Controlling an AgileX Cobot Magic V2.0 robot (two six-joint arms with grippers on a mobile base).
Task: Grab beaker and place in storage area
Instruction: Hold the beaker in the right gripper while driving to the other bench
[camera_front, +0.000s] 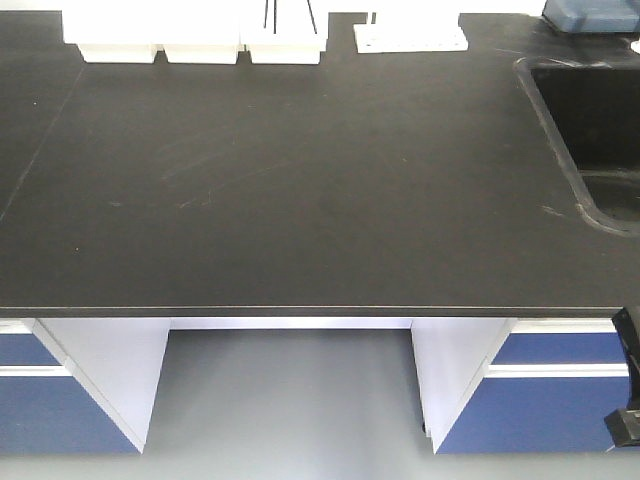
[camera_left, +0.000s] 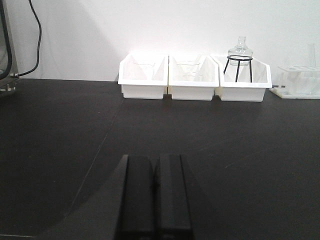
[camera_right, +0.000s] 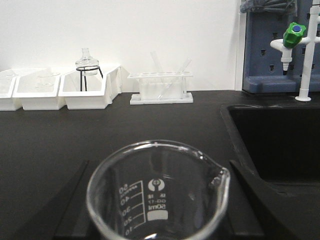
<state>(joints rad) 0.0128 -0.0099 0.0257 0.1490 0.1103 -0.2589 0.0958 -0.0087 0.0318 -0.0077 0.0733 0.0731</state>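
Observation:
The beaker (camera_right: 157, 192) is a small clear glass cylinder with white graduation marks and a pour lip at the right. It fills the lower middle of the right wrist view, between the two black fingers of my right gripper (camera_right: 157, 212), which is shut on it and holds it over the black benchtop (camera_right: 100, 135) with the sink. My left gripper (camera_left: 155, 162) is shut and empty, low over the same benchtop (camera_left: 60, 130). The storage area, the plain benchtop with an outlet box, is out of view. The beaker does not show in the front view.
Three white bins (camera_left: 192, 77) stand at the back wall, one holding a flask on a black stand (camera_left: 239, 57). A white test-tube rack (camera_right: 161, 87) stands beside them. A sink (camera_front: 590, 120) lies at the right, with a green-handled tap (camera_right: 295, 37). Blue drawers (camera_front: 560, 395) sit under the bench.

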